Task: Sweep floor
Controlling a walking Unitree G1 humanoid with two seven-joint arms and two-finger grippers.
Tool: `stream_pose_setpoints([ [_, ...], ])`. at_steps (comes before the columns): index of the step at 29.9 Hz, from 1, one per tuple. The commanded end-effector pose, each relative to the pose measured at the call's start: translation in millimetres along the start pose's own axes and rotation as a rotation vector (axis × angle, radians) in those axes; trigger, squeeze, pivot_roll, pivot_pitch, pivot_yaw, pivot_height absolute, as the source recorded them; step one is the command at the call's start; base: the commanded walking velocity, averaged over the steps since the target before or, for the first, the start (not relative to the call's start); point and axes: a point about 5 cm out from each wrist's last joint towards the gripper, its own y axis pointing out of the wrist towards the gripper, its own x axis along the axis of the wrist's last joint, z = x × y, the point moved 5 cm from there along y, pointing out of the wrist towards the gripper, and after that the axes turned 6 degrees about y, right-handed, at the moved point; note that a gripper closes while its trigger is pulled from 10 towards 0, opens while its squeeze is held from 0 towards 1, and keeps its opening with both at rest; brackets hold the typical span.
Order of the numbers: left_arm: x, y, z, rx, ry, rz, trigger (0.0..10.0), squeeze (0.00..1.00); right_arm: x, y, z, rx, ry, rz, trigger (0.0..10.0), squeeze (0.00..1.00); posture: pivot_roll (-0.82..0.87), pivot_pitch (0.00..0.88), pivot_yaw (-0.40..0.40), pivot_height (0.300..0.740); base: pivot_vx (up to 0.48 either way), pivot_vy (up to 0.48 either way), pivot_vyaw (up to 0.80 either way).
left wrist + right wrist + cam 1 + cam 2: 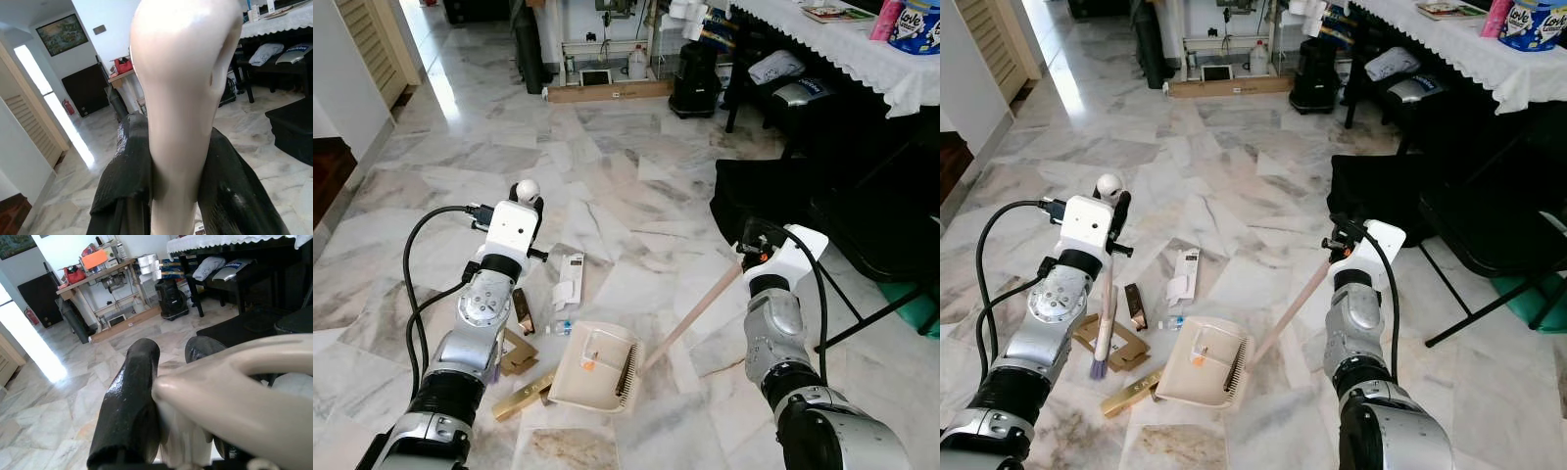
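The left claw (1108, 223) is clenched on a brush (1103, 323), gripping its cream handle near the rounded top; the brush hangs upright with its bristles just above a flattened cardboard piece (1108, 345) on the marble floor (1234, 166). In the left wrist view the 2 black fingers (122, 191) press against either side of the handle.

The right claw (1340, 245) is clenched on the upper end of the dustpan's long handle (1293, 305), which slants down to the beige dustpan (1203, 364) lying flat on the floor between the 2 arms.

Litter lies around the pan: a gold bar (1131, 394) touching its near-left corner, a small brown wrapper (1136, 305) and a white carton (1181, 274) just beyond it.

To the right stands a counter (1449, 49) with a white lace cloth, black chairs (1381, 191) beneath it.
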Motion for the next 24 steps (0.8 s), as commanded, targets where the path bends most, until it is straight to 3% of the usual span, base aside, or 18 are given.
stream_pose_setpoints([
  [1,13,4.2,4.7,0.02,0.018,-0.057,10.0,0.0,6,3.5,3.7,0.012,0.013,-0.02,10.0,0.0,0.18,0.0,-0.028,0.74,0.0,0.0,0.0],
  [11,6,-1.9,4.8,0.027,0.013,-0.039,10.0,0.0,4,1.8,5.0,0.017,0.005,-0.014,10.0,0.0,0.17,0.0,-0.039,0.74,0.0,0.0,0.0],
  [24,-5,-7.7,6.6,0.086,-0.029,-0.003,10.0,0.0,10,7.3,9.6,0.062,-0.053,-0.007,10.0,0.0,0.16,0.0,-0.11,0.74,0.0,0.0,0.0],
])
